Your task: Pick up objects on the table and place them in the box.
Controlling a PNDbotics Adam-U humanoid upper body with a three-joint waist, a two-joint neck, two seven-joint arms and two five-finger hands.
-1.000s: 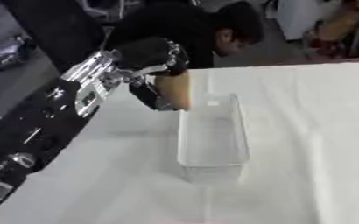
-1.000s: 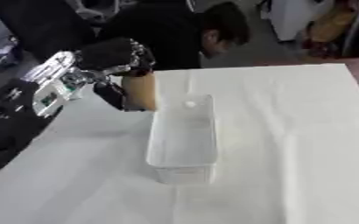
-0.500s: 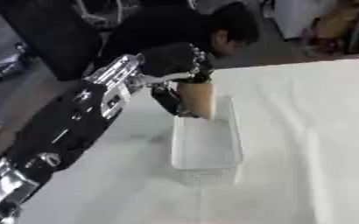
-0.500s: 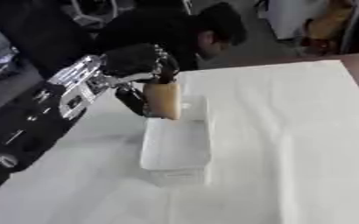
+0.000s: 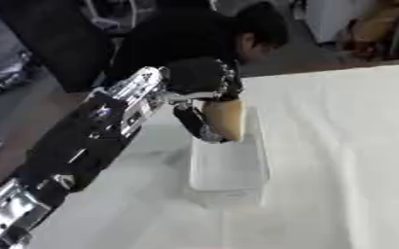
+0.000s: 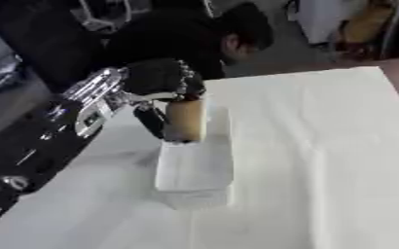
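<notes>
Left eye view
- hand: the left hand point(image 5: 205, 80) comes in from the lower left, fingers and thumb curled down round a tan object point(image 5: 225, 119); the grip itself is partly blurred.
- object: tan, rounded, long axis about upright; it hangs under the palm, between the thumb and the fingers.
- object to box: its lower end sits over the far end of the clear box point(image 5: 228, 171), at or just inside the rim; whether it touches the floor of the box I cannot tell.
- box axis: long side runs away from the robot, slightly askew on the white table point(image 5: 339, 146).
- other hand: not seen.

Right eye view
- hand: left hand point(image 6: 158, 78) closed on the object point(image 6: 186, 120), thumb on the near-left side.
- where: object at the box's point(image 6: 194, 168) far end, at the left side of its width.
- nearer arm: only the left arm is at the box.
- judgement: the release looks close; the move turns on going straight down, since the object is already above the opening.
</notes>
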